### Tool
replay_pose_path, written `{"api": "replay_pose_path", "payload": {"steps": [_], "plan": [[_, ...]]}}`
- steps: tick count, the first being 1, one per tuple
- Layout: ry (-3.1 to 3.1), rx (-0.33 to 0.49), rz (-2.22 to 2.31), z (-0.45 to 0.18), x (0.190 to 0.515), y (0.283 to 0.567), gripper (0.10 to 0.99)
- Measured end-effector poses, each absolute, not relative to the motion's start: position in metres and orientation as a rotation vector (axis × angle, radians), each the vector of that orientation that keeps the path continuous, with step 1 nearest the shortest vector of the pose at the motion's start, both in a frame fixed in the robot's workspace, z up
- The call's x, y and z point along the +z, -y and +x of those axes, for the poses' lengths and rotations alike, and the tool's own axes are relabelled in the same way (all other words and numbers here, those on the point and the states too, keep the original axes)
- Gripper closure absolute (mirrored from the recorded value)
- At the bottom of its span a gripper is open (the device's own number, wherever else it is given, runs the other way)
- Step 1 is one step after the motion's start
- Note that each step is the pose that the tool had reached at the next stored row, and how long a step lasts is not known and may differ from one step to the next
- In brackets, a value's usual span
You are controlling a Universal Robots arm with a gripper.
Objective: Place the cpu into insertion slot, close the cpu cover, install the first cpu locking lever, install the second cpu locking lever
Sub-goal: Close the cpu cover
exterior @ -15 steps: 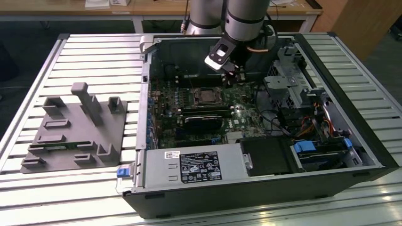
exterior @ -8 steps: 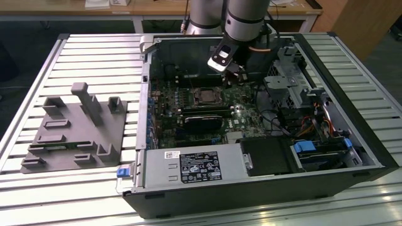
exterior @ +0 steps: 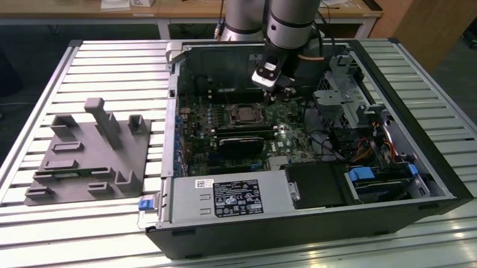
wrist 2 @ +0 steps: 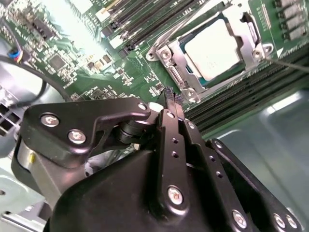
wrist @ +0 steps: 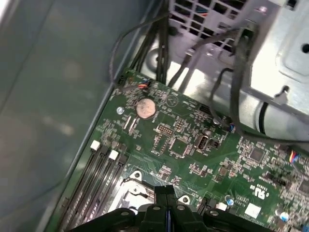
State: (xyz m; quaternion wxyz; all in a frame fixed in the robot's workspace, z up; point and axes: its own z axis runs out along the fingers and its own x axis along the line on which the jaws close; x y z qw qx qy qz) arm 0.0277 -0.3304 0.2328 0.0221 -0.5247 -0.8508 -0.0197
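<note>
The cpu [wrist 2: 212, 46] lies flat in the insertion slot [exterior: 243, 114] on the green board, its silver-grey top showing through the window of the cpu cover [wrist 2: 172, 59]. The cover's silver frame lies down around the chip. One thin metal lever rod [wrist 2: 186, 23] runs along one side of the socket, and the other sticks up and away from it. My gripper [wrist 2: 170, 98] is shut with nothing between its fingers. It hangs just off one corner of the cover, above the board. In the exterior view my gripper [exterior: 274, 96] is slightly to the right of the socket and behind it.
Long black memory slots [wrist 2: 145, 21] run beside the socket. A coin battery [wrist: 145, 108] and black cables [wrist: 145, 43] lie toward the case wall. A metal drive cage [exterior: 347, 103] stands at the exterior view's right, and a grey fixture [exterior: 89, 151] sits on the table at its left.
</note>
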Motion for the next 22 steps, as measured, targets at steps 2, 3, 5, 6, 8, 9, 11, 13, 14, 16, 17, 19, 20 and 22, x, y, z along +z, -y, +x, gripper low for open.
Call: {"api": "replay_pose_path", "payload": {"steps": [2, 3, 5, 6, 8, 9, 11, 13, 14, 16, 17, 19, 20, 22], "plan": [[2.666, -0.059, -1.576, 0.0277, 0.2328, 0.3304, 0.98], [2.679, -0.058, -1.551, 0.0277, 0.2328, 0.3304, 0.98], [2.706, -0.057, -1.503, 0.0277, 0.2327, 0.3304, 0.98], [2.719, -0.057, -1.478, 0.0277, 0.2326, 0.3304, 0.98], [2.745, -0.055, -1.429, 0.0277, 0.2326, 0.3304, 0.98], [2.758, -0.055, -1.402, 0.0277, 0.2325, 0.3304, 0.98], [2.783, -0.053, -1.351, 0.0277, 0.2324, 0.3304, 0.98], [2.806, -0.052, -1.301, 0.0277, 0.2322, 0.3304, 0.98], [2.817, -0.051, -1.275, 0.0277, 0.2321, 0.3304, 0.98], [2.84, -0.05, -1.223, 0.0277, 0.2319, 0.3304, 0.98], [2.851, -0.049, -1.197, 0.0277, 0.2318, 0.3304, 0.98], [2.871, -0.048, -1.146, 0.0277, 0.2315, 0.3304, 0.98], [2.881, -0.047, -1.12, 0.0277, 0.2314, 0.3304, 0.98], [2.901, -0.046, -1.068, 0.0277, 0.2312, 0.3304, 0.98]]}}
